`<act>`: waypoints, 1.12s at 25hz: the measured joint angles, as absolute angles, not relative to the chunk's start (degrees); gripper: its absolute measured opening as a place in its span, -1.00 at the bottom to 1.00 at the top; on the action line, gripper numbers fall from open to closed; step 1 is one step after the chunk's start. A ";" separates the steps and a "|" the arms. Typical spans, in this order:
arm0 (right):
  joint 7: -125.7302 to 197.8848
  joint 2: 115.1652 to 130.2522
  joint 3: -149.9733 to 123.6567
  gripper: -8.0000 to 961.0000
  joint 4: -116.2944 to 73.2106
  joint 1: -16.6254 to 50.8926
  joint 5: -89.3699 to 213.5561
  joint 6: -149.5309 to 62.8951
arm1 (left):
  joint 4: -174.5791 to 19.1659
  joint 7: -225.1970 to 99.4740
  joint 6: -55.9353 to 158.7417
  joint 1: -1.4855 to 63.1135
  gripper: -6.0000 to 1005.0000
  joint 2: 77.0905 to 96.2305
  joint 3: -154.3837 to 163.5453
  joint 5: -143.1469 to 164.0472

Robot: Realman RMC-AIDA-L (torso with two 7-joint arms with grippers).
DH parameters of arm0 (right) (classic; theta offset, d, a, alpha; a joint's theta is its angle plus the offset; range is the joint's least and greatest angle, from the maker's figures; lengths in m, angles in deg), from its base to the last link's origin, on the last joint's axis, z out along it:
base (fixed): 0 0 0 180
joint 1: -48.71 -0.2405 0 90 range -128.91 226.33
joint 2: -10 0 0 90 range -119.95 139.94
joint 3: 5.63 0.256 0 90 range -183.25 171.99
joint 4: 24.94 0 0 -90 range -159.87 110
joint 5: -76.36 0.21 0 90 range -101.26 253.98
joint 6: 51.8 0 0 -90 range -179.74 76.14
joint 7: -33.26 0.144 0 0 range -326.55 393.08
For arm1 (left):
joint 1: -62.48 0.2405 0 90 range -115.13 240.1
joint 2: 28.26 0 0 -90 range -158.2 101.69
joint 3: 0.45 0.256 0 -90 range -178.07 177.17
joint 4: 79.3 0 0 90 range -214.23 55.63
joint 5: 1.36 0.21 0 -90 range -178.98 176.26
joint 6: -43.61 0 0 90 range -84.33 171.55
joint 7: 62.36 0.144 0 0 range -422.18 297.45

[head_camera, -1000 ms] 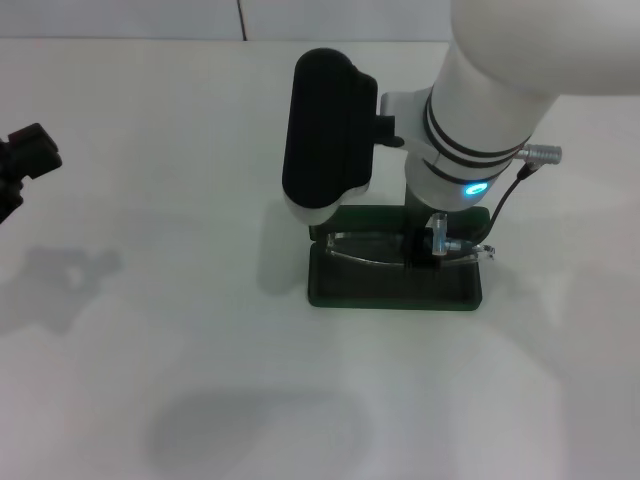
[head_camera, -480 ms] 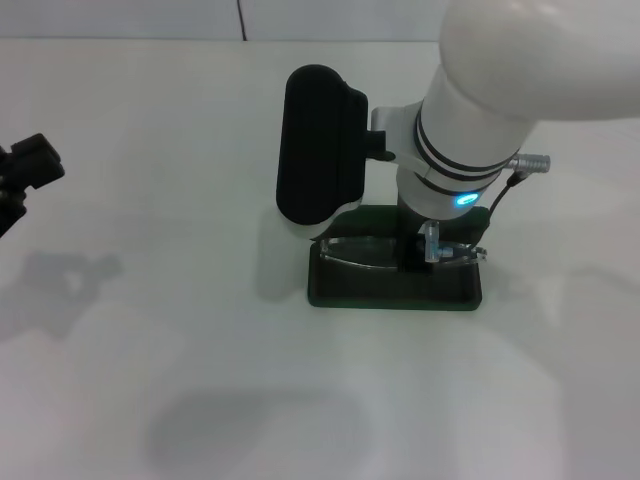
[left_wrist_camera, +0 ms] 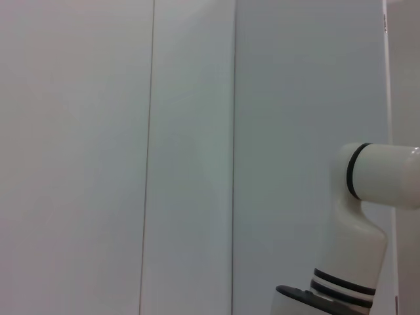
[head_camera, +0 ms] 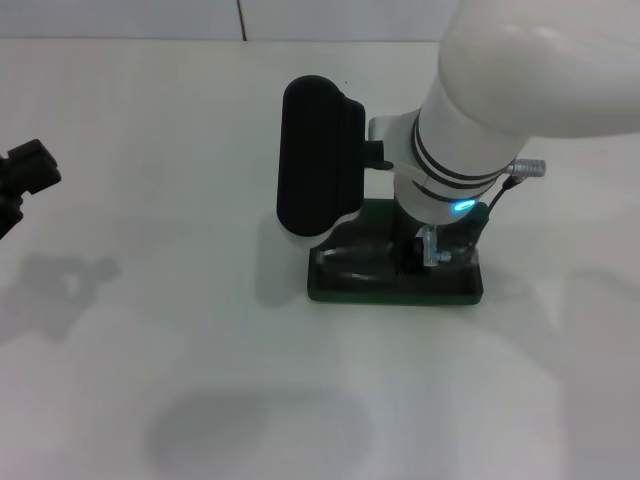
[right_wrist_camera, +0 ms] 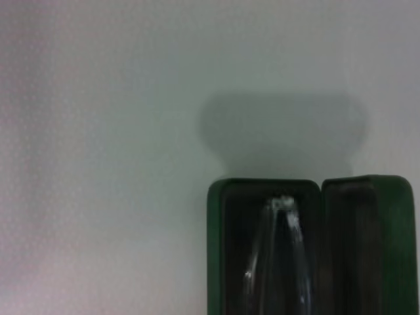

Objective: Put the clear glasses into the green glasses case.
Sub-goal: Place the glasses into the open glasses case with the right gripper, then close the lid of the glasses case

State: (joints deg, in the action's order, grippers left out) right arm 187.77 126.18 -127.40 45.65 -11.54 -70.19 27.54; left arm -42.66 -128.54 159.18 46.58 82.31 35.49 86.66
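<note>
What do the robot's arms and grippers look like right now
The right arm is glossy white with black bands near the wrist, a glowing blue light, a silver plug with a thin black cable, and a black oblong housing at its side. The left gripper is black, at the head view's left edge.

The green glasses case (right_wrist_camera: 308, 246) lies open on the white surface (right_wrist_camera: 98, 164), the clear glasses (right_wrist_camera: 279, 252) held by the right gripper over one dark-lined half.
</note>
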 joint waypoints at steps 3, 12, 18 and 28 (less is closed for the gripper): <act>187.72 126.18 -127.53 -0.74 45.64 -11.53 -70.21 27.47 | -42.65 -128.54 159.18 46.65 -0.85 82.30 35.49 86.68; 187.56 126.19 -128.01 -0.72 46.85 -11.39 -69.73 27.89 | -42.64 -128.54 159.18 46.67 -0.85 82.26 35.49 86.71; 188.05 126.19 -128.50 -0.72 50.08 -10.53 -69.79 29.31 | -42.64 -128.55 159.18 46.73 -0.85 82.13 35.34 86.71; 189.00 126.18 -128.52 -0.70 57.13 -5.97 -70.28 34.74 | -42.65 -128.63 159.18 47.04 -0.85 82.22 35.18 86.71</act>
